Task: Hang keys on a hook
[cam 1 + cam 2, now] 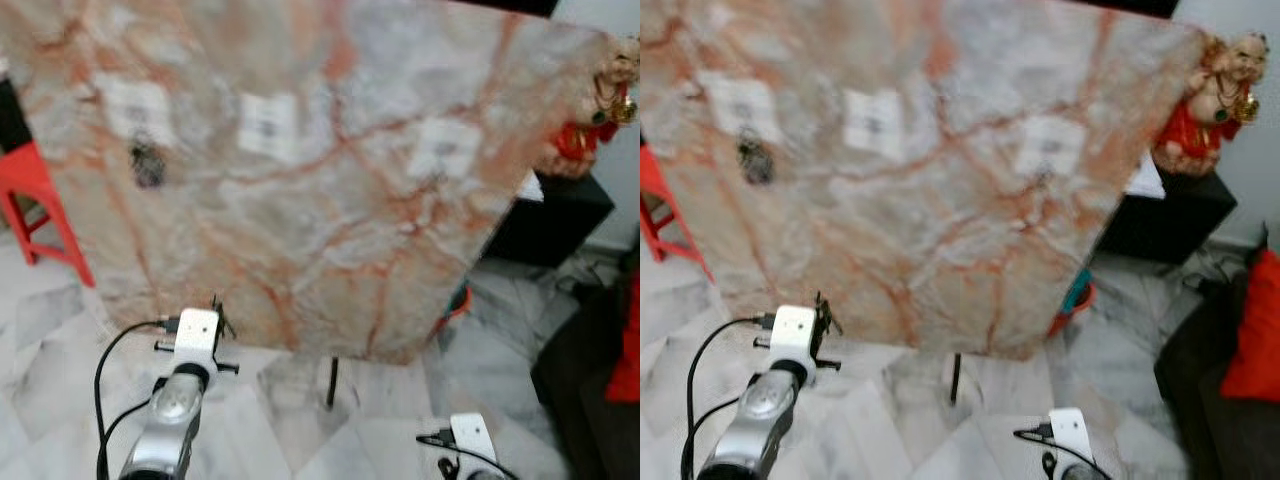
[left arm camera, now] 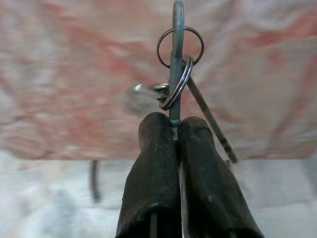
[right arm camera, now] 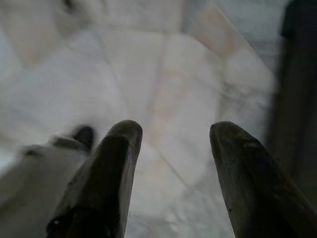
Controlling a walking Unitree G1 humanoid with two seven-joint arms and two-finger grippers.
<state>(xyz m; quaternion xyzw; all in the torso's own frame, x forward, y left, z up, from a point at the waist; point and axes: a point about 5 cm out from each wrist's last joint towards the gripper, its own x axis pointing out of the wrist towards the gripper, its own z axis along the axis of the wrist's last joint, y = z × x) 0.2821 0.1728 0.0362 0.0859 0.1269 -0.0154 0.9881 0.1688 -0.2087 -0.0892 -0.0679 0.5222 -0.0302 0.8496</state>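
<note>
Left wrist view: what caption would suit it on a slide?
Left gripper shut on a key ring with keys, held up before a marble-patterned board.

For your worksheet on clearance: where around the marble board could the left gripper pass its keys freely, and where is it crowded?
Free: the board between the white hook pads, and below them. Crowded: the left pad's dark bunch, and the figurine by the right edge. Left gripper grips keys.
</note>
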